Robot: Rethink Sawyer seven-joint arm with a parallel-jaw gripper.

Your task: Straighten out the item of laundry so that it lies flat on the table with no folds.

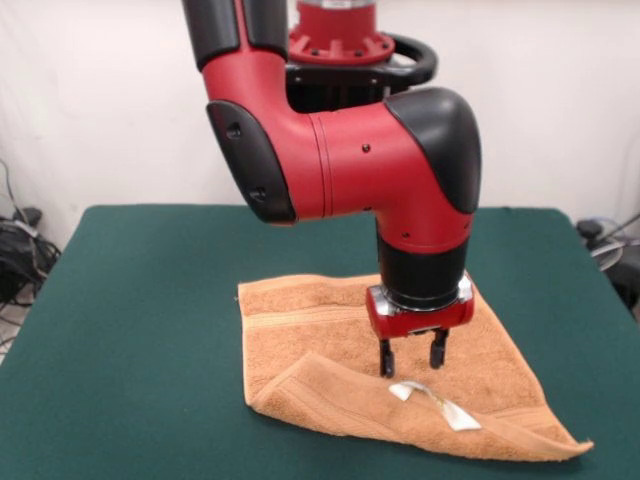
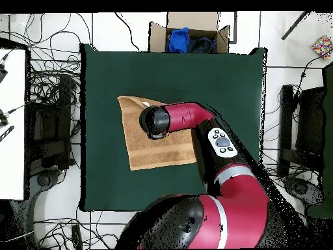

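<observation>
Below the tool, open-jawed and holding nothing, the towel lay on the worktop; its edge farthest from me was folded over, unflattened.

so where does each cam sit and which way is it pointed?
Front view: across the table from the robot, facing it; shows the pedestal base, red arm and gripper, jaws open, over the towel.
Overhead view: above the table, looking straight down, robot base at bottom; shows the arm reaching over the towel, gripper hidden beneath it.
Shared: table, towel, arm; the views are turned half round.
</observation>
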